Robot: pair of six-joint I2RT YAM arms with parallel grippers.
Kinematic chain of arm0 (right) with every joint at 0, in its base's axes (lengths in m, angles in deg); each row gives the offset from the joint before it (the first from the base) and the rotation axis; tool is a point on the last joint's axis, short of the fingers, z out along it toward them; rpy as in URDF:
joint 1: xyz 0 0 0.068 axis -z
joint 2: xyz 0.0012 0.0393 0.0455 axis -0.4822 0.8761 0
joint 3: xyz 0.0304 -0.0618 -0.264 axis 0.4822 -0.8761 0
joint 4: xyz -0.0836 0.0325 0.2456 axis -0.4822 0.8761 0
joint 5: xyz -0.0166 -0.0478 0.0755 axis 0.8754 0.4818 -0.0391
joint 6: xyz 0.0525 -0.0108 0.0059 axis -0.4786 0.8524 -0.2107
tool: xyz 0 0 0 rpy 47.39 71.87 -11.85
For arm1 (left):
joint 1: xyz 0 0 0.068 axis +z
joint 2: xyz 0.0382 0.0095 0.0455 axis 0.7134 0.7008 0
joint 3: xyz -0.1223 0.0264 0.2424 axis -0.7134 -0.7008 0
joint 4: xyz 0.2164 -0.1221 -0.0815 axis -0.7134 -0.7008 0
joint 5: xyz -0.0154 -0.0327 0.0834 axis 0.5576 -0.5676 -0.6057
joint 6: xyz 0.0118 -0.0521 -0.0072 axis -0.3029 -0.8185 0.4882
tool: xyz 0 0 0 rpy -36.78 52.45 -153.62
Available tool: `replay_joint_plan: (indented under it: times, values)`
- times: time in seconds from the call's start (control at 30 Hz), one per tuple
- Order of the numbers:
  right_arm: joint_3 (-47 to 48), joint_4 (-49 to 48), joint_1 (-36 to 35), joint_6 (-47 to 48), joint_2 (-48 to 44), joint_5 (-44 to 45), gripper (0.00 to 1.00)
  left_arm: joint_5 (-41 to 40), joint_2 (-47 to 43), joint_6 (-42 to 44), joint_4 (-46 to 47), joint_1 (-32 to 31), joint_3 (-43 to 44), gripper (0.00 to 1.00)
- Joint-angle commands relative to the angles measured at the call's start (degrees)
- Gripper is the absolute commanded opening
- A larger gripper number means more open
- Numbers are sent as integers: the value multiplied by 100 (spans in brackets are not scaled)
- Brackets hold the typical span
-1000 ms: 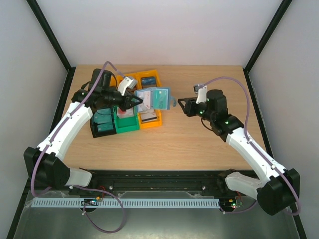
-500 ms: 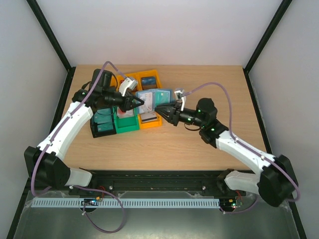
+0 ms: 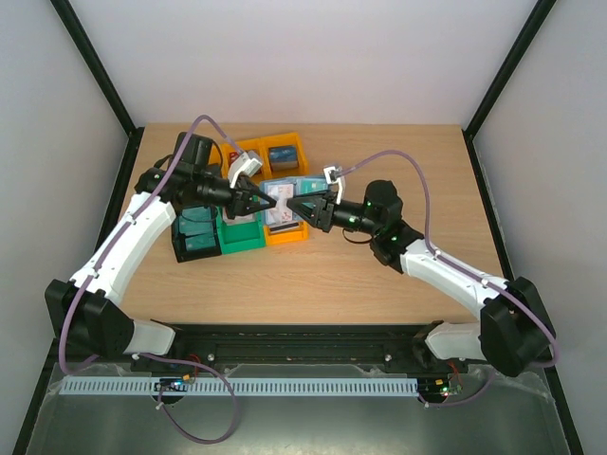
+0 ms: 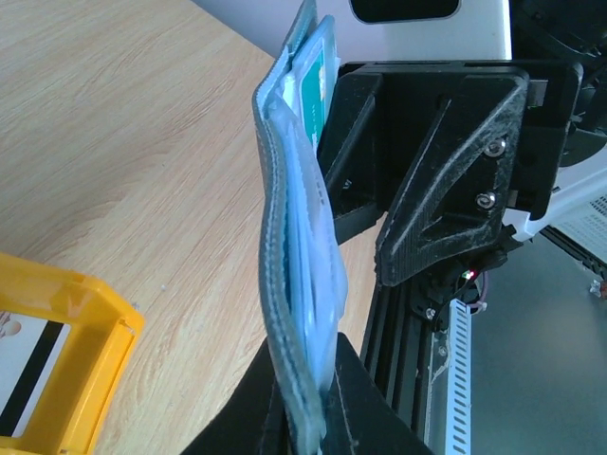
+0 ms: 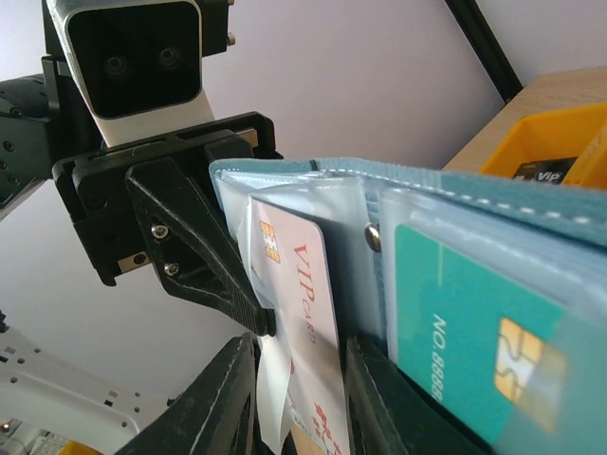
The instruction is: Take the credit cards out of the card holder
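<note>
Card holder (image 3: 287, 190): open, held off the bench (image 3: 379, 275) over the orange bin (image 3: 285, 234), toward the far-left corner. Its edge is pinched in the left gripper (image 4: 305, 398) jaws.
Right gripper (image 5: 302, 398): jaws either side of the white-and-red card (image 5: 303, 313) still in its sleeve. Whether they clamp it cannot be told.
Teal card (image 5: 465, 351): in the adjoining sleeve.

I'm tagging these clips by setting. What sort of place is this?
Probably a robot lab test cell, not a home or shop: a wooden table boxed in by plain white walls on a black frame, two robot arms bolted at its edge, small plastic bins.
</note>
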Motion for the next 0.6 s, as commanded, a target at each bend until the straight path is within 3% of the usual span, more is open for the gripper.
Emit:
replay_joint_plan:
  times: [0.0,0.23,0.47,0.57]
  values:
    - [285,-143,-37,75,249,-298,25,702,-7,295,-201,-121,226,2]
    - [142,-1261,-42,-581,389,-1296,2,761,45,296,-167,-160,168,2]
    - [95,-1617,-42,-748,292,-1543,2,703,63,185,-44,-169,108,2]
    - [140,-1450,-63,-719,294,-1392,13,644,71,167,-13,-206,89,2]
